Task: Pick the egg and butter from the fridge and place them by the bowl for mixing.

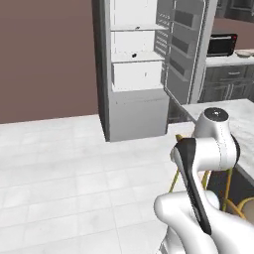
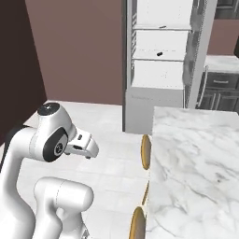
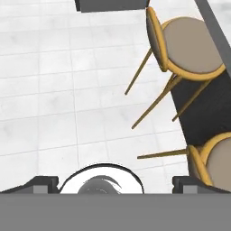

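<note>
Fridge open ahead, arm tucked back over bare floor

The fridge (image 1: 134,69) stands open past a wide stretch of white tiled floor (image 1: 59,168), its door swung toward the marble counter (image 2: 196,163); a small dark item (image 2: 158,54) lies on a shelf. The gripper (image 3: 115,182) hangs jaws wide and empty above the tiles, beside two tan stools (image 3: 189,45) along the counter's edge.
</note>
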Controlling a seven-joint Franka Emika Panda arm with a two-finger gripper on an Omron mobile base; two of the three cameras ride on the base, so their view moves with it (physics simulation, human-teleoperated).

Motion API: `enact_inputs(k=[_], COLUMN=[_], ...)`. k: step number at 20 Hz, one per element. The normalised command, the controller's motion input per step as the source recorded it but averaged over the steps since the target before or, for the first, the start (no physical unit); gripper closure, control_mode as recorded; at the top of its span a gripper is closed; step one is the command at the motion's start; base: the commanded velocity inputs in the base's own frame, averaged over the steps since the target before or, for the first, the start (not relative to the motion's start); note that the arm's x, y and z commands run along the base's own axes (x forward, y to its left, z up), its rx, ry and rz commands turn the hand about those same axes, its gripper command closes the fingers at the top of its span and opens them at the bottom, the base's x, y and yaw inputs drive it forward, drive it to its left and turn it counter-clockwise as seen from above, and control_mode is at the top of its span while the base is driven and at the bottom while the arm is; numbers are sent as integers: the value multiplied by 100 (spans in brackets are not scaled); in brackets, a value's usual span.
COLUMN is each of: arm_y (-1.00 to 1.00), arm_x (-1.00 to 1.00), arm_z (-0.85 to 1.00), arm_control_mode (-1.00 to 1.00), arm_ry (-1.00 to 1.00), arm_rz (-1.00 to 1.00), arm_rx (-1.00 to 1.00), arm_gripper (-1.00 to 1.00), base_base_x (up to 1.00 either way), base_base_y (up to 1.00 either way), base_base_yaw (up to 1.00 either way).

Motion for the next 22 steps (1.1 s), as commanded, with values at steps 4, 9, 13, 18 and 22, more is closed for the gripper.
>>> enact_inputs(k=[4, 9, 13, 18, 22], arm_y=[0, 0, 0, 0, 0], arm_x=[0, 0, 0, 0, 0], arm_z=[0, 0, 0, 0, 0], arm_control_mode=[100, 100, 100, 100, 100], arm_ry=[0, 0, 0, 0, 0], arm_rz=[0, 0, 0, 0, 0], arm_rx=[0, 0, 0, 0, 0], arm_gripper=[-100, -100, -100, -100, -100], base_base_x=[86, 80, 78, 80, 82], base_base_y=[29, 41, 40, 42, 34], base_base_yaw=[-11, -10, -13, -16, -20])
